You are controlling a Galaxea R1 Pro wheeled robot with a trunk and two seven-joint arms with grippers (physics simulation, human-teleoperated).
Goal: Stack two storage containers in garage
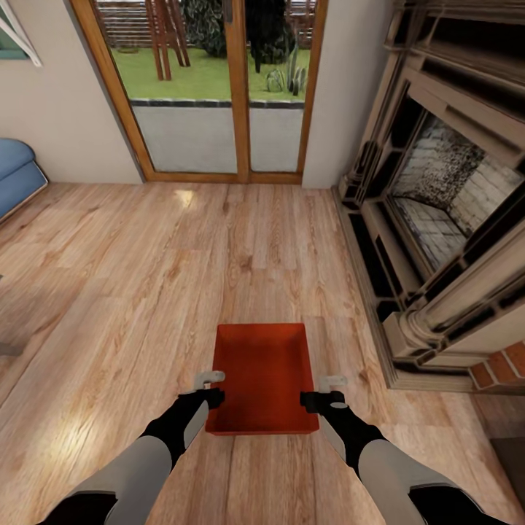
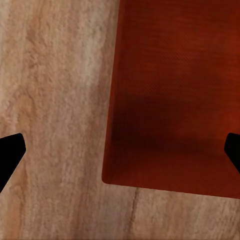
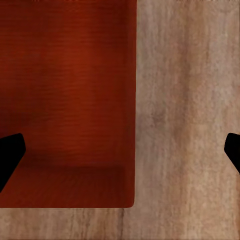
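Stretching across the whole living room, a light wood-plank floor (image 1: 146,277) ran up to wood-framed glass doors (image 1: 219,95) at the far wall. A stone fireplace (image 1: 445,211) with brick stood along the right side, and the corner of a blue sofa (image 1: 16,175) showed at the far left. One orange-red storage container (image 1: 264,375) sat open-topped on the planks, straight ahead between the two arms. The left hand (image 1: 210,388) hung above the container's left wall, its fingers (image 2: 10,152) spread wide, one over the bin and one over bare planks. The right hand (image 1: 321,391) hung likewise above the right wall, fingers (image 3: 10,152) spread, gripping nothing.
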